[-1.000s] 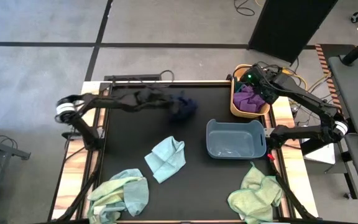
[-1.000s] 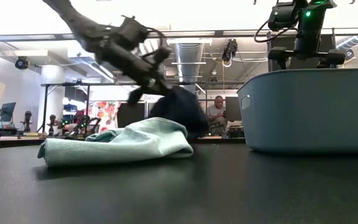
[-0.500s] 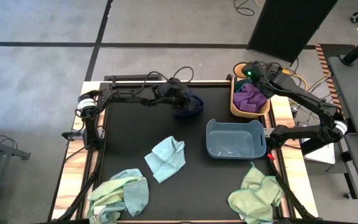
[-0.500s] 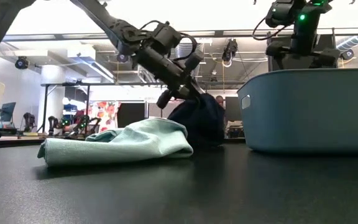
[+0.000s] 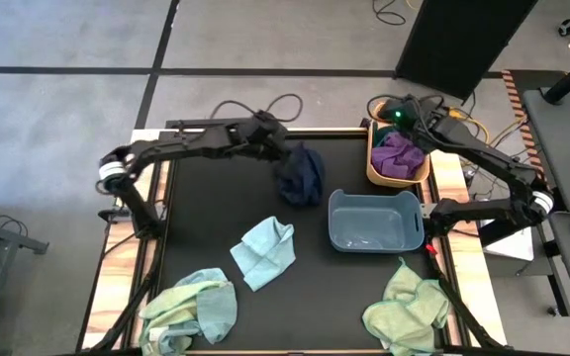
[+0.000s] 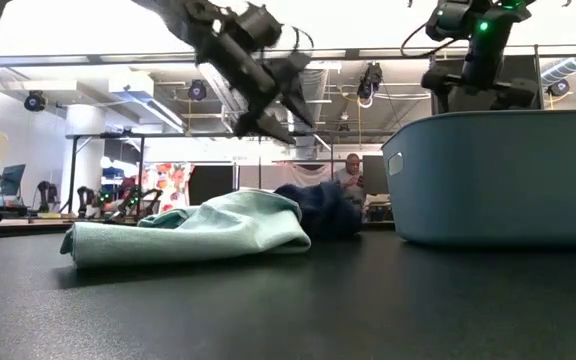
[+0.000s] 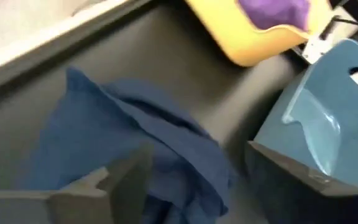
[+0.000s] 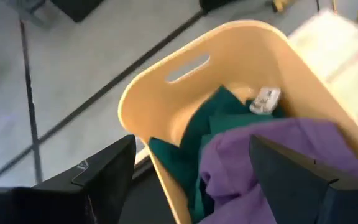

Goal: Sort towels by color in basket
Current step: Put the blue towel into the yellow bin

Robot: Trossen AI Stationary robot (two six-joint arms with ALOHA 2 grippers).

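A navy towel (image 5: 300, 176) (image 6: 320, 208) lies in a heap on the black table, left of the blue bin (image 5: 374, 220). My left gripper (image 5: 281, 151) (image 6: 290, 118) hangs open just above and beyond it, touching nothing; the left wrist view shows the navy towel (image 7: 123, 143) below the fingers. My right gripper (image 5: 400, 117) (image 8: 197, 180) stands open over the yellow basket (image 5: 374, 163), which holds a purple towel (image 8: 272, 162) and a dark green towel (image 8: 207, 134).
A light blue towel (image 5: 265, 252) lies mid-table. A pale green and blue heap (image 5: 191, 307) sits at the near left, a pale yellow-green towel (image 5: 409, 311) at the near right. The blue bin (image 6: 503, 175) stands between the navy towel and the right edge.
My left gripper has carried the navy towel toward the table's right and down, then opened, let go and risen, drawing back a little. The towel, which hung from the fingers, now lies slumped on the table beside the blue bin.
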